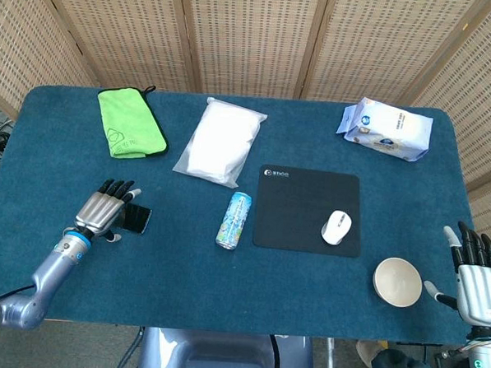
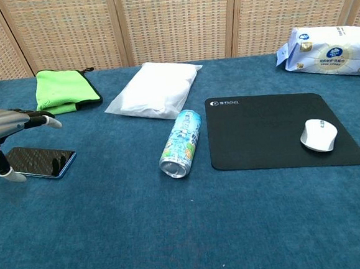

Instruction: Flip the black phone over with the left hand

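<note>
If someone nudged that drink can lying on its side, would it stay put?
Probably not: the can lies on its rounded side, so a sideways push would likely roll it. The blue cloth might slow it. It is probably light if empty; the frames cannot settle that.
</note>
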Action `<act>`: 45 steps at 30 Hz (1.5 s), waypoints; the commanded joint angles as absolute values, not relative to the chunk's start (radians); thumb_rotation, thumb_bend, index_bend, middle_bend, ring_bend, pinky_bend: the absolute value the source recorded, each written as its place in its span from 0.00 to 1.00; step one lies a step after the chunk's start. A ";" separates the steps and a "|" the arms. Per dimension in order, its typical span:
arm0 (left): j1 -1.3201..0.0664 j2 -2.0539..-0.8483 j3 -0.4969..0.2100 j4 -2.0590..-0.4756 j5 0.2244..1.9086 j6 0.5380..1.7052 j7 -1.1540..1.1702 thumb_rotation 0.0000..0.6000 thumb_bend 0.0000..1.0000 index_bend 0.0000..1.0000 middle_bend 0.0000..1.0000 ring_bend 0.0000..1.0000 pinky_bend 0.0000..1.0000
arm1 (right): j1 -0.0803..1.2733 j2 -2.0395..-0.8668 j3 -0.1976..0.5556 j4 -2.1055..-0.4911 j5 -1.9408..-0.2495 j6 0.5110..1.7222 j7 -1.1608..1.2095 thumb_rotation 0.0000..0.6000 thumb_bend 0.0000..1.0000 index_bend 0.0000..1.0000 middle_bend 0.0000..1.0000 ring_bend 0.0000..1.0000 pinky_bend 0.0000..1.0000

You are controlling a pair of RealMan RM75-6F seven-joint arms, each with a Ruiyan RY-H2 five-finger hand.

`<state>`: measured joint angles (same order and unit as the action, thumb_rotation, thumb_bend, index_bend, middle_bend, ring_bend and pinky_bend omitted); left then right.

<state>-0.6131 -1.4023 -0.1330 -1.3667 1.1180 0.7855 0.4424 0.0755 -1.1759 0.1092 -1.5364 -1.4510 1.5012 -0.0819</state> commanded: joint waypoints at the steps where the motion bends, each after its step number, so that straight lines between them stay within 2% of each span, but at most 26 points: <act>1: -0.639 -1.428 -0.132 -1.345 1.075 0.771 0.472 1.00 0.01 0.13 0.00 0.00 0.00 | 0.076 -1.176 0.109 -1.535 -1.449 1.499 -0.081 1.00 0.00 0.00 0.00 0.00 0.00; 7: -0.674 -1.459 -0.123 -1.333 1.003 0.760 0.524 1.00 0.01 0.20 0.00 0.00 0.00 | 0.078 -1.178 0.111 -1.530 -1.442 1.493 -0.079 1.00 0.00 0.00 0.00 0.00 0.00; 19: -0.725 -1.506 -0.104 -1.323 0.907 0.772 0.585 1.00 0.02 0.22 0.00 0.00 0.00 | 0.080 -1.178 0.112 -1.522 -1.432 1.484 -0.069 1.00 0.00 0.00 0.00 0.00 0.00; 25: -0.743 -1.522 -0.094 -1.325 0.872 0.791 0.612 1.00 0.03 0.31 0.00 0.00 0.00 | 0.081 -1.178 0.112 -1.522 -1.430 1.481 -0.064 1.00 0.00 0.00 0.00 0.00 0.00; 30: -0.751 -1.526 -0.087 -1.334 0.850 0.810 0.624 1.00 0.05 0.43 0.00 0.00 0.00 | 0.081 -1.176 0.113 -1.522 -1.427 1.480 -0.057 1.00 0.00 0.00 0.00 0.00 0.00; 38: -0.748 -1.489 -0.089 -1.388 0.867 0.840 0.586 1.00 0.06 0.45 0.00 0.00 0.00 | 0.080 -1.172 0.113 -1.525 -1.427 1.482 -0.052 1.00 0.00 0.00 0.00 0.00 0.00; 45: -0.712 -1.393 -0.107 -1.547 0.990 0.881 0.436 1.00 0.07 0.45 0.00 0.00 0.00 | 0.078 -1.168 0.114 -1.531 -1.428 1.485 -0.044 1.00 0.00 0.00 0.00 0.00 0.00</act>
<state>-0.7295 -1.4331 -0.0986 -1.4913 0.9389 0.8642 0.4956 0.0778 -1.1680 0.1142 -1.5303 -1.4276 1.4852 -0.0444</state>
